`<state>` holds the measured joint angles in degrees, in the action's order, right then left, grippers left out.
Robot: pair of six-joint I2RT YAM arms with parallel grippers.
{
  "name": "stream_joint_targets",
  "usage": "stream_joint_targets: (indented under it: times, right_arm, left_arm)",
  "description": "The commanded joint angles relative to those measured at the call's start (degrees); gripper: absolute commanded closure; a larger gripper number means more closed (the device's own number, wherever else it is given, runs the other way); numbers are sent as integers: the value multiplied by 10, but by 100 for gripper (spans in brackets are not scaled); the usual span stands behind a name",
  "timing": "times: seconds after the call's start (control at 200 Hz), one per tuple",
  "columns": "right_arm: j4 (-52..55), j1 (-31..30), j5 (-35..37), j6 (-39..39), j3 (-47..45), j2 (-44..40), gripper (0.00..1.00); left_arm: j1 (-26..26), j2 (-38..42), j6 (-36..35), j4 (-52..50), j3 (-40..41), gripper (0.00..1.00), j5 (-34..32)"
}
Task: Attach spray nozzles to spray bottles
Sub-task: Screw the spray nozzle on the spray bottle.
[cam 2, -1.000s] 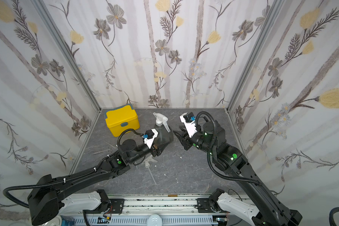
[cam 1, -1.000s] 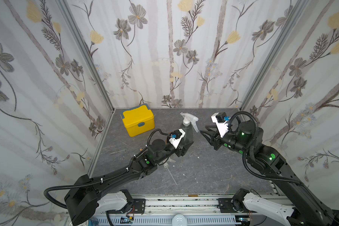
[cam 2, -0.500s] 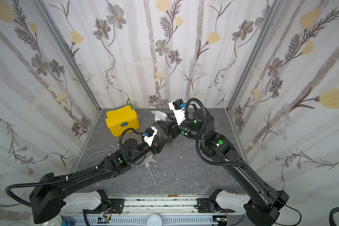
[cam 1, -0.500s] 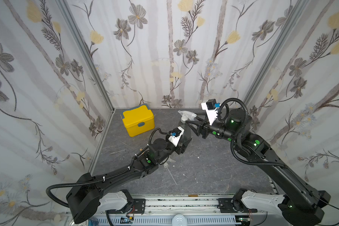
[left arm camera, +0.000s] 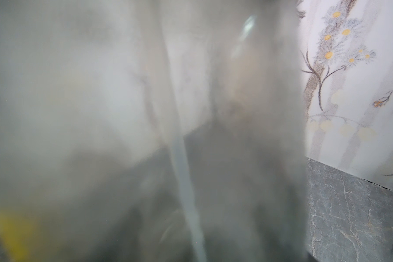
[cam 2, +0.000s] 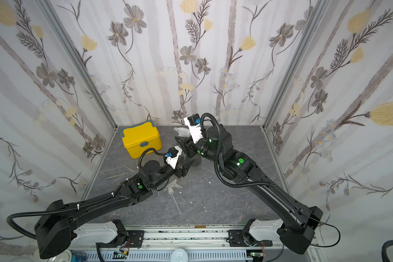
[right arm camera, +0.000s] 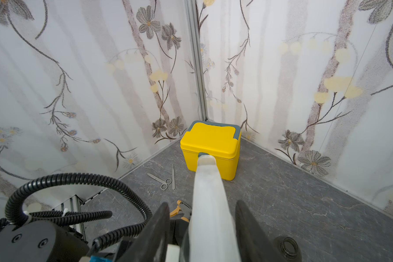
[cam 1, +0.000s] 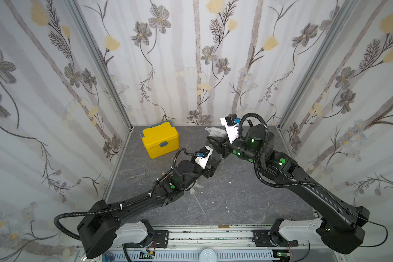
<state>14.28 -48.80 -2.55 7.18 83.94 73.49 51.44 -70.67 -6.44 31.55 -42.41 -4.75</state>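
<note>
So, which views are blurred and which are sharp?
Left wrist view: nearly all blur, the grey bottle is very close to the lens; only the wall and floor beside it are sharp. Right wrist view: box sharp, near nozzle soft. Both top views: sharp, evenly lit.

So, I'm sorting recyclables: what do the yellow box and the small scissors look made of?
The yellow box: probably moulded plastic, smooth satin finish, rounded edges, even colour. The scissors: likely bare metal, thin silvery blades and loops.
</note>
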Motion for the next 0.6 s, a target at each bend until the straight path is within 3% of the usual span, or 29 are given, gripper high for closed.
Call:
stream_joint_targets:
  times: [0.0, 0.31, 0.49, 0.595]
  right_arm:
    - [10, -1, 14, 0, 7, 3, 54]
    - [25, -6, 6, 6, 17, 4, 78]
    - [40, -19, 12, 7, 19, 12, 79]
    - [41, -37, 63, 17, 11, 10, 82]
  left_arm:
    - [0, 3, -9, 16, -7, 28, -2]
    - [0, 4, -10, 15, -7, 28, 4]
    - [0, 5, -12, 12, -9, 28, 1]
    - [0, 6, -13, 12, -8, 28, -2]
